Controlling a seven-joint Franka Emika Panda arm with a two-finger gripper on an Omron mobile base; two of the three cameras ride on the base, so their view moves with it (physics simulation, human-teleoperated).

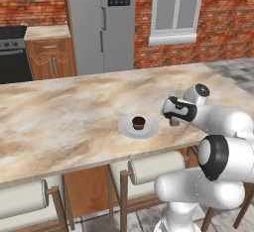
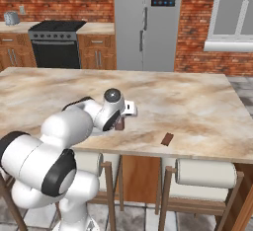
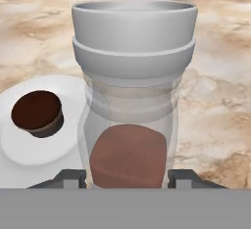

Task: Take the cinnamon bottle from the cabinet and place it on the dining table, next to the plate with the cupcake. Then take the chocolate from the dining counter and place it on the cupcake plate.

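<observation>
Cinnamon bottle [image 3: 131, 105] held between the fingers [image 3: 73, 178] — base hidden, seemingly beside the plate [image 3: 29, 157].

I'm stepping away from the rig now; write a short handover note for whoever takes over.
Gripper: shut on the cinnamon bottle, fingers either side of it, just right of the cupcake plate over the dining table.
Cupcake sits centred on its plate.
Chocolate lies near the table's front edge, farther right, untouched.
Done: bottle fetched and brought to the plate.
Left: release the bottle beside the plate (whether it already stands on the top is unclear), then move the chocolate onto the plate.
</observation>
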